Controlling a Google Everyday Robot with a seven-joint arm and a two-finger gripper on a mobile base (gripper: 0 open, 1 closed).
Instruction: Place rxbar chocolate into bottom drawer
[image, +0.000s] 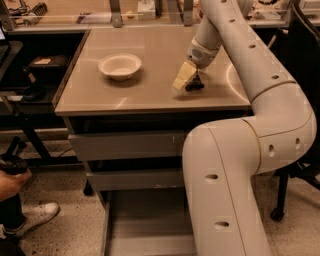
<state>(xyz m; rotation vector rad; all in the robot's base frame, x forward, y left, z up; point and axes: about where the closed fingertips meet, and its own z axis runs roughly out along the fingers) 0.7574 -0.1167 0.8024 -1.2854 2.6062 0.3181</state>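
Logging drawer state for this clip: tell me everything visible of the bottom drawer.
The bottom drawer is the lowest of three, grey and metal-looking, standing pulled out toward the camera below the two grey fronts. It shows a flat floor and a low left wall; its right side is hidden behind the robot's arm. The rxbar chocolate lies up on the tabletop, at the gripper.

Single camera view, set high before the drawer unit (125, 146), facing down and forward across the worktop (150, 95). The arm (225, 165) (very near the lens) fills the right foreground, with its gripper (183, 81) low over the worktop's right half.
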